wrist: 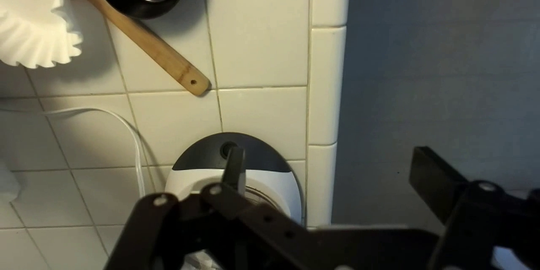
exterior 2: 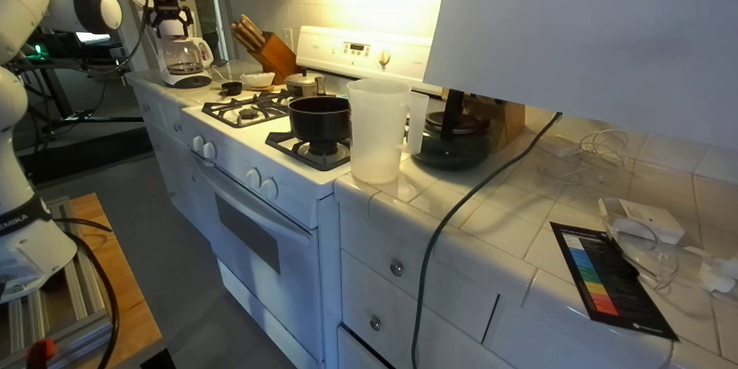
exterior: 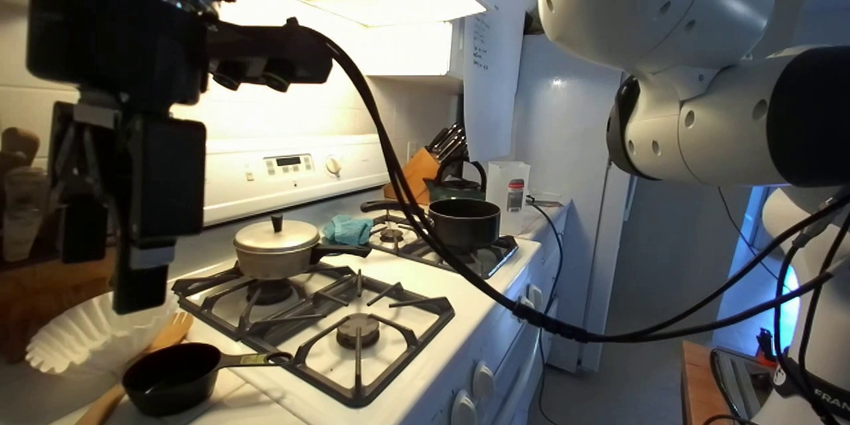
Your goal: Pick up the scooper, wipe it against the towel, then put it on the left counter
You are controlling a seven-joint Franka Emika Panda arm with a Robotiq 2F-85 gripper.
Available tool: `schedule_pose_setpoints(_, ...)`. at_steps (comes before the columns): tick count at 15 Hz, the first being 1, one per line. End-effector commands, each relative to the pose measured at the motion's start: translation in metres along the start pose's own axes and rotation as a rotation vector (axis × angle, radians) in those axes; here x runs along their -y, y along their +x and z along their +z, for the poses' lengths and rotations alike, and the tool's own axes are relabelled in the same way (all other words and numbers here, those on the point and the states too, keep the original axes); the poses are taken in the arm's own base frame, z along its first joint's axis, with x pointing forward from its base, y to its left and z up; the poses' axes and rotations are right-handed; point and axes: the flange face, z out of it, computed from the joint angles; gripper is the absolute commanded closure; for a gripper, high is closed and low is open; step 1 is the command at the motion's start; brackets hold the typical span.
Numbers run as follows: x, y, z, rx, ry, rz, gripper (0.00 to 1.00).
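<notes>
- Holding the fingers (wrist: 438, 183) wide apart along the bottom of the wrist view.
- Pointing them downward toward the left of the frame in both exterior views.
- Overlapping the coffee maker (wrist: 263, 156) with one finger, low in the wrist view, and leaving any contact unclear.
- Showing the scooper (exterior: 169, 378) open side up on the surface (wrist: 259, 33), in the lower left of an exterior view, with its handle to the right, toward the stove (exterior: 435, 277).
- Cutting off the scooper at the top edge of the wrist view, in the upper left.
- Slanting the utensil (wrist: 152, 48) from the upper left toward the middle of the wrist view, partly hidden by the scooper; leaving touch or gap unclear.
- Showing the filter (wrist: 31, 21) in that view's upper left corner.
- Bunching the towel (exterior: 348, 230) near the middle of an exterior view, between the pot (exterior: 273, 255) and the pan (exterior: 463, 224).
- Standing the pitcher (exterior 2: 377, 130) in mid-frame in an exterior view, just right of the stove.
</notes>
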Motion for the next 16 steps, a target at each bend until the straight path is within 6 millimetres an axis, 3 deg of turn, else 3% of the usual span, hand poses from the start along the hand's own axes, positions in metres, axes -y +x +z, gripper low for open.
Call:
schedule_pose_setpoints(1,-0.003,-0.001,-0.001,-0.001,-0.012,0.008,0.00)
schedule_pose_setpoints(5,0.005,0.004,-0.007,0.035,-0.057,-0.088,0.00)
schedule_pose_setpoints(11,0.029,0.030,-0.029,0.020,-0.148,-0.234,0.00)
schedule_pose_setpoints(12,0.022,0.022,-0.017,0.014,-0.091,-0.180,0.00)
schedule_pose_setpoints(16,0.030,0.030,-0.026,0.006,-0.120,-0.212,0.00)
